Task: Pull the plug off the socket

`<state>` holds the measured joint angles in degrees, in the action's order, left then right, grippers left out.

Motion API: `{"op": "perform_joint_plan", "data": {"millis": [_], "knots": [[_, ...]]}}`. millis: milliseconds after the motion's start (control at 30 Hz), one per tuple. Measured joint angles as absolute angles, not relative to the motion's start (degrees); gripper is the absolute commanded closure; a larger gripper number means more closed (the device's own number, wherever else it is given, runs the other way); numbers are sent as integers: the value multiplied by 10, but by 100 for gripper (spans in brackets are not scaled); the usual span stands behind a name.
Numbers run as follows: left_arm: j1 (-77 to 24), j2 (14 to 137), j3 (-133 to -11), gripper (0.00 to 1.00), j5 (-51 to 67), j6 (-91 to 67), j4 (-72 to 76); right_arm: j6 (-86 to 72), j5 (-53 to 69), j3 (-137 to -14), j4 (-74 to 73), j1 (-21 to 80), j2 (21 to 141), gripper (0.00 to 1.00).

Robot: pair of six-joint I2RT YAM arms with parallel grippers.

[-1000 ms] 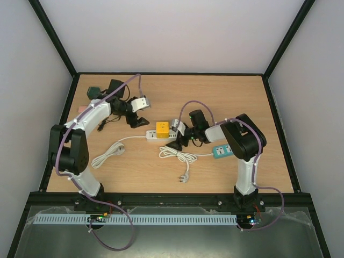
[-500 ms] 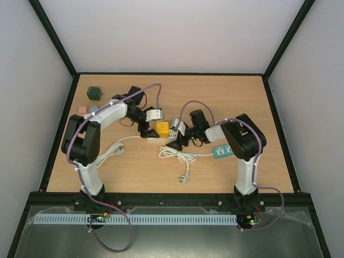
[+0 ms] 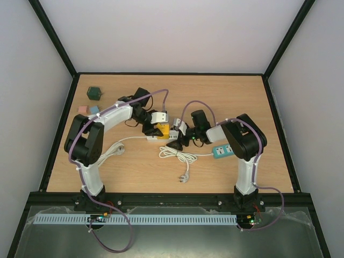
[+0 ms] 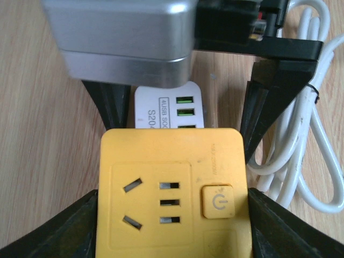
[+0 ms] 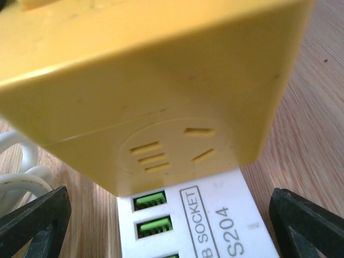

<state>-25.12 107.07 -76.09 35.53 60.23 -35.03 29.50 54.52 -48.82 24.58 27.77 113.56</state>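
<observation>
A yellow cube plug sits plugged into a white power strip at mid-table. My left gripper is shut on the plug. In the left wrist view the plug fills the gap and both black fingers touch its sides. My right gripper is open and straddles the strip's USB end. In the right wrist view the strip lies between the fingers, with wood showing on its left side. The plug stands just beyond it.
A coiled white cable with its loose plug lies in front of the strip. A teal power strip lies to the right. A dark green cube and pink and blue blocks sit at the far left.
My left arm swung right to the yellow plug and closed around it. The right arm has stayed at the strip.
</observation>
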Motion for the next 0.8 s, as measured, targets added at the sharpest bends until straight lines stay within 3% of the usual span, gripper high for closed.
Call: {"op": "perform_joint_plan", "data": {"millis": [333,800], "knots": [[-244,1057,-744,54,353,627,-352,278,548,-482,263,283,1131,7],[-213,1033,-724,57,356,667,-401,291,524,-484,260,323,1124,39]]}}
